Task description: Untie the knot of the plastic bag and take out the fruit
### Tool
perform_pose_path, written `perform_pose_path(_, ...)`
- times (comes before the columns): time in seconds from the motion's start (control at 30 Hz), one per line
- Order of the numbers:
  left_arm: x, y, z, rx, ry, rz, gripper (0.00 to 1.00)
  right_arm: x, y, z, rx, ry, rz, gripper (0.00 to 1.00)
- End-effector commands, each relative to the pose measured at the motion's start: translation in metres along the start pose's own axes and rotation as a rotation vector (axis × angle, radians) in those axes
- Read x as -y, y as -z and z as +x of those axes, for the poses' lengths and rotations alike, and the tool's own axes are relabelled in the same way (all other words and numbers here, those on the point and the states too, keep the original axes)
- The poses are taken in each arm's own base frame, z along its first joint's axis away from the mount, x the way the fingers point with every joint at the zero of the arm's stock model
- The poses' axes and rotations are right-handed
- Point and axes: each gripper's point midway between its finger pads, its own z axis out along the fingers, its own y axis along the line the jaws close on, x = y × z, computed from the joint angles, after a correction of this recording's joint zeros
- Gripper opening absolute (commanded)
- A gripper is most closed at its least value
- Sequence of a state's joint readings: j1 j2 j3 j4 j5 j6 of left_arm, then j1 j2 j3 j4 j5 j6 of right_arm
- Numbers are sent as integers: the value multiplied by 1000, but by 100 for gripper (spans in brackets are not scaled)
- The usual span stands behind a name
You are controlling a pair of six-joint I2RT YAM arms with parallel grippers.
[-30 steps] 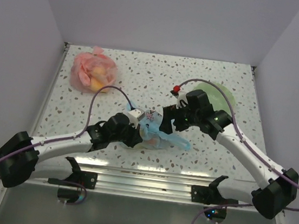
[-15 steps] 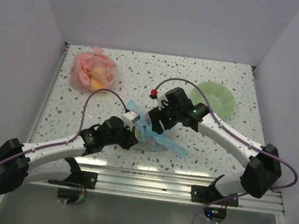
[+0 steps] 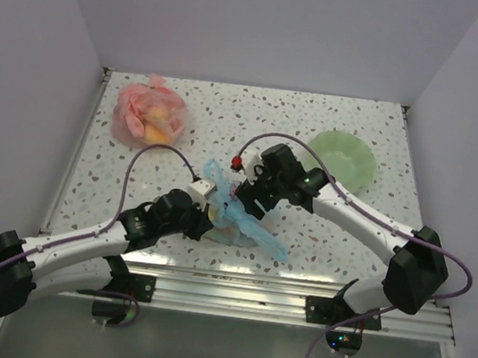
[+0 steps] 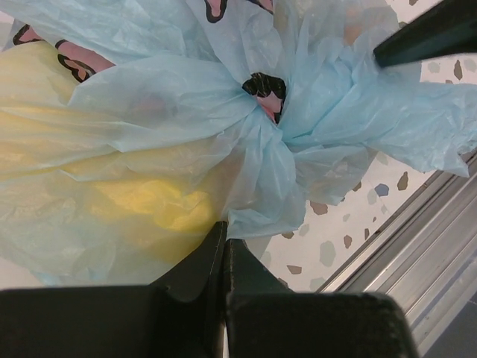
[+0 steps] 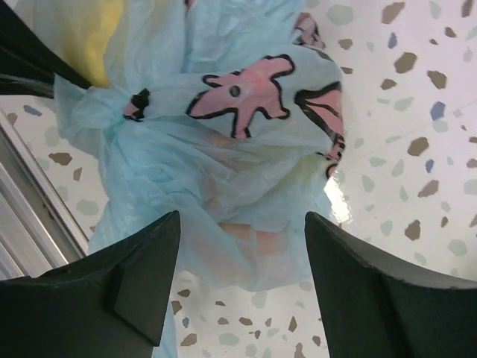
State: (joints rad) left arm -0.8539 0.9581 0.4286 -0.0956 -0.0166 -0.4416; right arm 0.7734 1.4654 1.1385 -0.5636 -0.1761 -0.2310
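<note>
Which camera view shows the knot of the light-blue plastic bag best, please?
Left wrist: the knot sits centred, its gathered folds clear. The right wrist catches it near the left edge; overhead it is too small.

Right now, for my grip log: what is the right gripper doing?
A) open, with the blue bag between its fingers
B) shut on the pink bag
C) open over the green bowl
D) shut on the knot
A: in the right wrist view the right gripper stands wide open, the plastic bag between its fingers.
</note>
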Motion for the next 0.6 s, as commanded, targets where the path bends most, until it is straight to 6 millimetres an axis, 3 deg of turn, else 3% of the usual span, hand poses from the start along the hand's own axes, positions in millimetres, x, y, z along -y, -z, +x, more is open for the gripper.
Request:
perform_pose_path(0.0,-6,0,-8,9,-42,-45,0,-22,-15,-12,40,92,-101,72)
perform_pose_path(0.17,-2,-1,-21,33,-44,-40,0,-37,-25,-26,84,104,-147,72)
perform_pose_path(0.33,0,-1,-28,48,-43,-39,0,-48,-38,-28,73,107,-189,68)
perform_pose_path(0.53,-3,1,-39,88,-29,-69,0,-53,-47,-27,82,86,-217,46)
perform_pose_path(0.57,-4,2,-41,97,-24,-75,0,-52,-48,-28,89,85,-216,37)
